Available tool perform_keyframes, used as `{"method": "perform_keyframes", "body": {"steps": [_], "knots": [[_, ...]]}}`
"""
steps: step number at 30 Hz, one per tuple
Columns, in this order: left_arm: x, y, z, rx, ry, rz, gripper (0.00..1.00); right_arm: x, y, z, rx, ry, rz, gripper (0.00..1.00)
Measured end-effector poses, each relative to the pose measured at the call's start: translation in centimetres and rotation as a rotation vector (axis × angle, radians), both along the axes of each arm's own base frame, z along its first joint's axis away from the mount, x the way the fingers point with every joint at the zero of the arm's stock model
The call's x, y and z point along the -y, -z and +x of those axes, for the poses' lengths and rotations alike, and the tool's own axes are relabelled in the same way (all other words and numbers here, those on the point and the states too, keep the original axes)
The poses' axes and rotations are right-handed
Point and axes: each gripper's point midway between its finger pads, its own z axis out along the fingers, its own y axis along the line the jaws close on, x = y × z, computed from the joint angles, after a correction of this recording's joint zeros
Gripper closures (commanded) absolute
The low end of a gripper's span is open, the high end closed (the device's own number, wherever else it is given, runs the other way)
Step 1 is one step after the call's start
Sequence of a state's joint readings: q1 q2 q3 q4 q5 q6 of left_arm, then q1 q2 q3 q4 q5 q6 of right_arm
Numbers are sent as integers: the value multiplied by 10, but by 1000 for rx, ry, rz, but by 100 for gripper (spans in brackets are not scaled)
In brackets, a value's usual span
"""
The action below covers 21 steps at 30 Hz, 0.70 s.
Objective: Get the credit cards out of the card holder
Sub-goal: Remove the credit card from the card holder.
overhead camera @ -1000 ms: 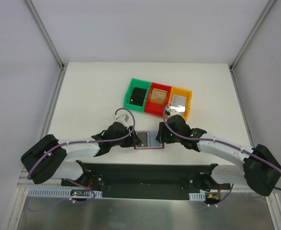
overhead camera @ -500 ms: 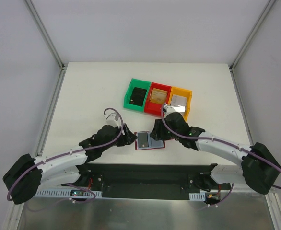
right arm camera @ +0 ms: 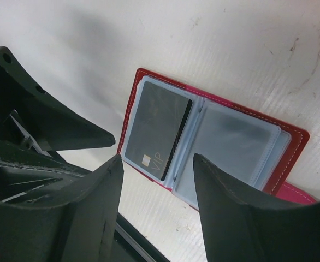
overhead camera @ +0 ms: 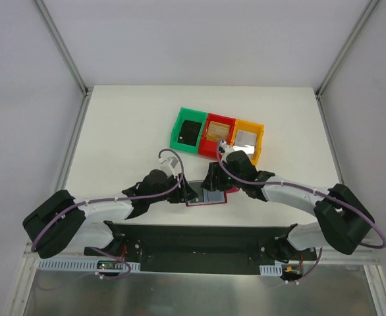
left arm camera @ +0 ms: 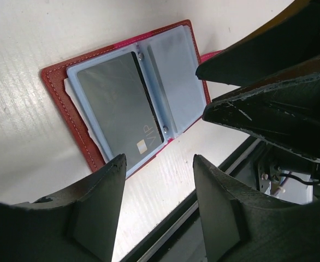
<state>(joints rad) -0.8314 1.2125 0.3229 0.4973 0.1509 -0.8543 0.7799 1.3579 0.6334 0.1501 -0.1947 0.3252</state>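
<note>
White walls and pale metal frame posts close in a white bench. The left arm and the right arm reach in from the near edge and meet low at the middle of the bench.

Three bins stand side by side toward the centre, touching one another: a green bin with a black card in it, a red bin with a tan-gold card, and an orange bin with a silvery card.

Nearer the arms, just in front of the bins, the card holder lies flat and spread wide on the bench, beneath the two hands. The left hand hovers at its left side and the right hand over its middle, near the back edge. Each has its fingers parted with nothing between them, and neither wrist view shows a finger touching the holder.

Inside, two blue-grey pockets sit side by side. The pocket on the left arm's side holds a dark grey card – a small gold chip and the letters VIP show at one corner. The other pocket is plain blue-grey plastic. A little red tab sticks out from the holder's edge on that side.
</note>
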Motion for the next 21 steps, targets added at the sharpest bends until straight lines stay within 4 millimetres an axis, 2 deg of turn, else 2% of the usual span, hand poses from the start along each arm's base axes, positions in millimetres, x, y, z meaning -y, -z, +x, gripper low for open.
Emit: {"method": "perform_keyframes", "body": {"steps": [9,21], "knots": [[2,23,1,-60,-13,38,55,-3,10,2,-45,-1,29,47],[1,30,5,-75,-28,54,59,-13,12,-1,-76,-19,86,49]]}}
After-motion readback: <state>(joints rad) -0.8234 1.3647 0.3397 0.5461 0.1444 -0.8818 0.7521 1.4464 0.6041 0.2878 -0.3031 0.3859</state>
